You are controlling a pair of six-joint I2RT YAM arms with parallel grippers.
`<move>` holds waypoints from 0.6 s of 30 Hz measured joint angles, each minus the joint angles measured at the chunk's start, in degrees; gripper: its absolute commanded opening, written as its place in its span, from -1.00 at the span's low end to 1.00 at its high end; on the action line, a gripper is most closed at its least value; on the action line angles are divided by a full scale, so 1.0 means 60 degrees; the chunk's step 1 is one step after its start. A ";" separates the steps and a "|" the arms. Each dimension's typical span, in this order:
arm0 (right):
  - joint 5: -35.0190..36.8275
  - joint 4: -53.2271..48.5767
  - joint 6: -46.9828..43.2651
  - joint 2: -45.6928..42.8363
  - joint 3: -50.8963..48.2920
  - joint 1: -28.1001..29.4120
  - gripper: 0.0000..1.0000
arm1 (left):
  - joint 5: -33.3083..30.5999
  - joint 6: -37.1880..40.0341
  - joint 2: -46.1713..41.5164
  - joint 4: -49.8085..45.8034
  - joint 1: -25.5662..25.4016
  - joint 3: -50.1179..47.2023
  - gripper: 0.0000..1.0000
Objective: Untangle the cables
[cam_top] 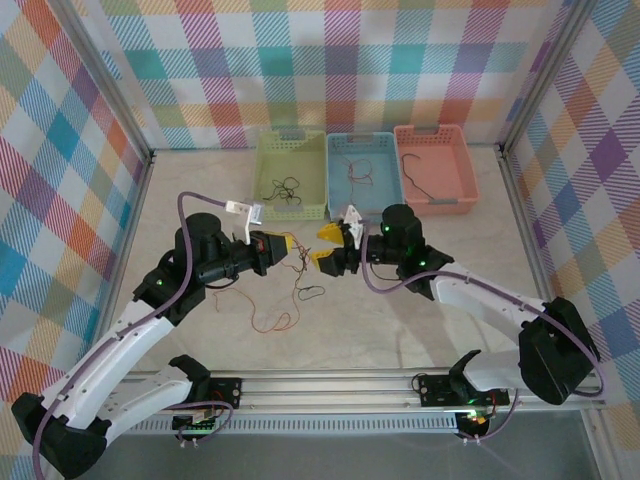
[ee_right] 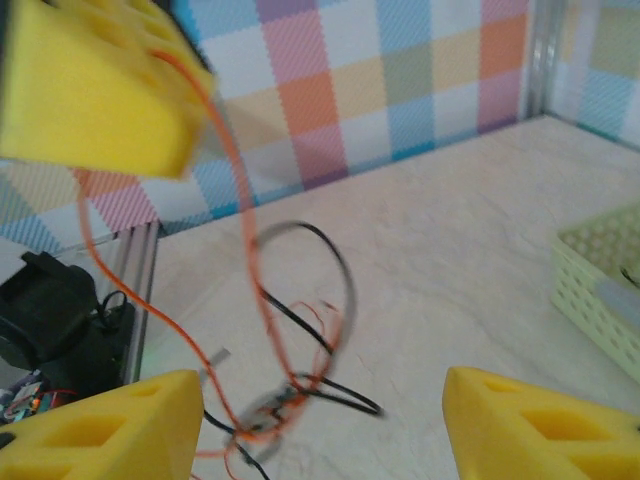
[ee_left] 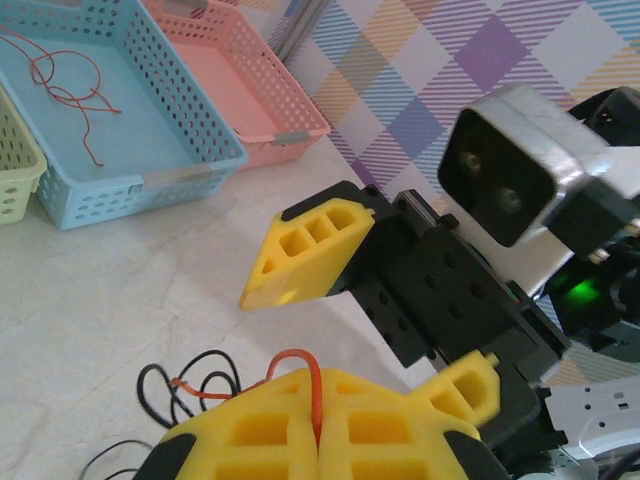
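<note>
The cables lie tangled on the table: thin orange and black wires [cam_top: 305,290], with a loose orange loop [cam_top: 270,322] nearer the arms. My left gripper [cam_top: 282,244] hangs above them, its yellow fingers [ee_left: 320,430] shut on an orange cable [ee_left: 318,385] that arches out of the seam. That cable [ee_right: 250,250] drops from the left gripper's fingers [ee_right: 90,90] down to the blurred knot of orange and black wire [ee_right: 290,390]. My right gripper [cam_top: 322,248] faces the left one at close range. It stands open [ee_right: 320,425], jaws wide apart on either side of the knot, holding nothing.
Three baskets stand at the back: a green one [cam_top: 258,180] holding dark wire, a blue one [cam_top: 365,212] holding red wire, and a pink one [cam_top: 450,160] with one dark wire. Plaid walls enclose the table. An aluminium rail [cam_top: 330,385] runs along the near edge.
</note>
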 measured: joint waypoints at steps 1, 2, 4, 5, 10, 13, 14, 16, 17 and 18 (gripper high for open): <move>0.0036 0.0091 -0.0029 0.0127 0.0153 0.0113 0.30 | 0.0018 -0.0033 0.0000 -0.0011 0.0000 0.0000 -1.00; 0.0073 0.0211 -0.0040 0.0255 0.0284 0.0197 0.28 | 0.0025 -0.0051 0.0000 -0.0022 0.0000 0.0000 -1.00; 0.0178 0.0368 -0.0066 0.0481 0.0488 0.0270 0.26 | 0.0029 -0.0073 0.0000 -0.0022 0.0000 0.0000 -1.00; 0.0262 0.0423 -0.0066 0.0605 0.0597 0.0302 0.23 | 0.0029 -0.0080 0.0000 -0.0025 0.0000 0.0007 -1.00; 0.0984 0.0594 -0.0091 0.1191 0.1005 0.0390 0.04 | 0.0135 -0.0142 0.0000 -0.0044 0.0000 0.0055 -1.00; 0.1665 0.0965 0.0018 0.1439 0.1027 0.0390 -0.09 | 0.0291 -0.0211 0.0004 -0.0084 0.0000 0.0131 -1.00; 0.1909 0.1089 0.0058 0.1559 0.1060 0.0386 -0.14 | 0.0357 -0.0229 0.0007 -0.0095 0.0000 0.0171 -1.00; 0.2375 0.1228 0.0127 0.1814 0.1195 0.0390 -0.20 | 0.0503 -0.0255 0.0015 -0.0211 0.0004 0.0273 -1.00; 0.2648 0.1231 0.0178 0.1978 0.1326 0.0390 -0.23 | 0.0572 -0.0280 0.0022 -0.0277 0.0004 0.0339 -1.00; 0.2885 0.1246 0.0215 0.2127 0.1461 0.0390 -0.24 | 0.0645 -0.0284 0.0040 -0.0310 0.0004 0.0401 -1.00</move>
